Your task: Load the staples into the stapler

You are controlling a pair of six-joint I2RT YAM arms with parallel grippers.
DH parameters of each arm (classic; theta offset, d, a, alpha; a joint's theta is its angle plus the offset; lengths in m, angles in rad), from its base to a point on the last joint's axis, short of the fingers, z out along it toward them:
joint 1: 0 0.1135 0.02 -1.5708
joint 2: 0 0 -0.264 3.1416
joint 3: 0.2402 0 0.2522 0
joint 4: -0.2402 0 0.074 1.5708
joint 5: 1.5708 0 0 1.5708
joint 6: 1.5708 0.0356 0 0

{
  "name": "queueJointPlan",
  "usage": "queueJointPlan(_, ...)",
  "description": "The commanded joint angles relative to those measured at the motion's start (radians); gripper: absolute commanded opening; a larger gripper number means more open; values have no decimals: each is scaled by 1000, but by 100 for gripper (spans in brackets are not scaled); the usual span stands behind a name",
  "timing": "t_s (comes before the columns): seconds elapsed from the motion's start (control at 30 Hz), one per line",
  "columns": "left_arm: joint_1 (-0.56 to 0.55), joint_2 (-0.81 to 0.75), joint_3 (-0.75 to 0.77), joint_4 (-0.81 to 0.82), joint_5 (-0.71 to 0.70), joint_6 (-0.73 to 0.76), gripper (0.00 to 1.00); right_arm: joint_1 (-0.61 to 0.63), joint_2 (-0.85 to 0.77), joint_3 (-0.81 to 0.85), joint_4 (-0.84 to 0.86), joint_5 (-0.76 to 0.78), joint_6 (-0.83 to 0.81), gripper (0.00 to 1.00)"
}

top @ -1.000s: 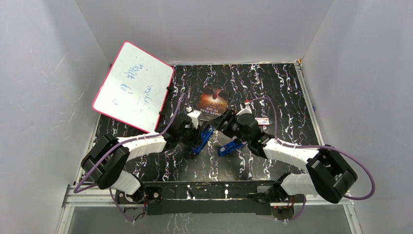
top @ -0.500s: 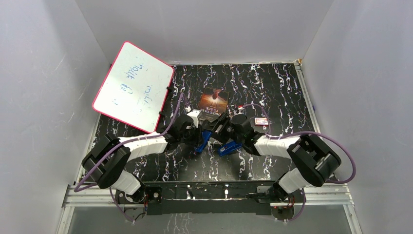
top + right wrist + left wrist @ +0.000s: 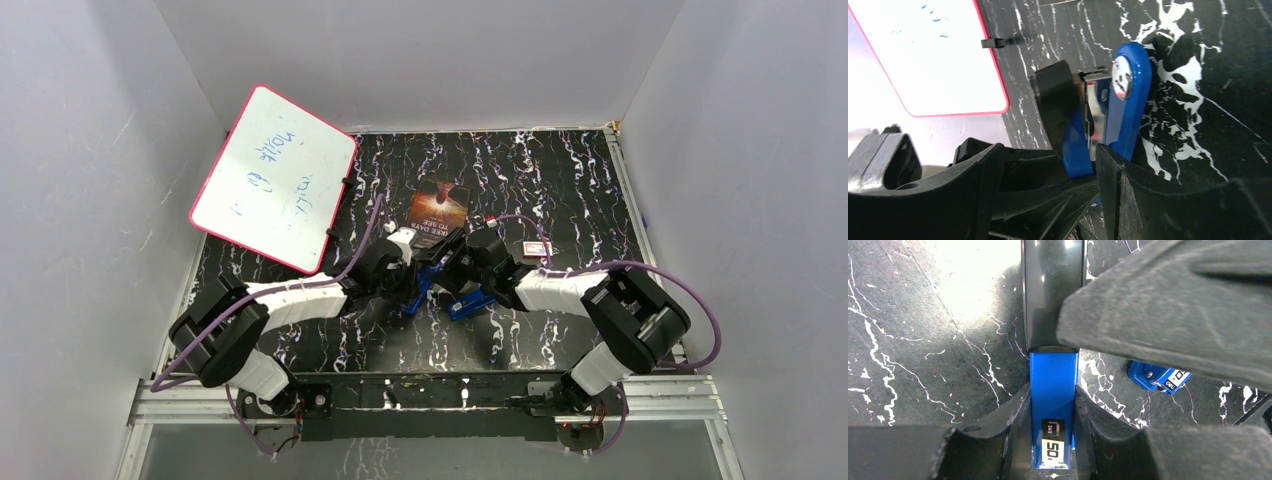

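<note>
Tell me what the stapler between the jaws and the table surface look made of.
Stapler: glossy blue body and black top, probably plastic, given the smooth sheen; the right wrist view shows a shiny silvery rivet, likely metal. Table: black with white veining, marble-look and glossy; possibly a laminate or film.

Two blue staplers sit mid-table: one (image 3: pixel 418 287) on the left, one (image 3: pixel 470 303) on the right. Farther back are one whiteboard (image 3: pixel 274 178), one dark card (image 3: pixel 438 211) and one small red-and-white box (image 3: pixel 536 248).
</note>
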Motion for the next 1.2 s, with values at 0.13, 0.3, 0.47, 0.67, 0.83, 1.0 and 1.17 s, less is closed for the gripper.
queueJointPlan(0.13, -45, -21, 7, 68, -71, 34, 0, 2, 37, 68, -124, 36, 52, 74)
queueJointPlan(0.3, -57, -23, 6, 68, -85, 69, 0, 0, 71, 83, -141, 9, 59, 74)
queueJointPlan(0.47, -61, -26, 2, 61, -80, 109, 0, -3, 114, 87, -119, -39, 68, 73)
queueJointPlan(0.67, -62, -15, 9, 54, -83, 116, 0, -4, 122, 85, -100, -42, 62, 63)
queueJointPlan(0.83, -62, 7, 16, 50, -81, 114, 0, -7, 115, 31, 16, -36, 53, 0)
queueJointPlan(1.0, -61, 19, 19, 53, -71, 113, 0, -7, 110, 28, 16, -37, 24, 0)
queueJointPlan(1.17, -62, 18, 25, 38, -82, 114, 0, -7, 46, 21, 5, 4, -27, 47)
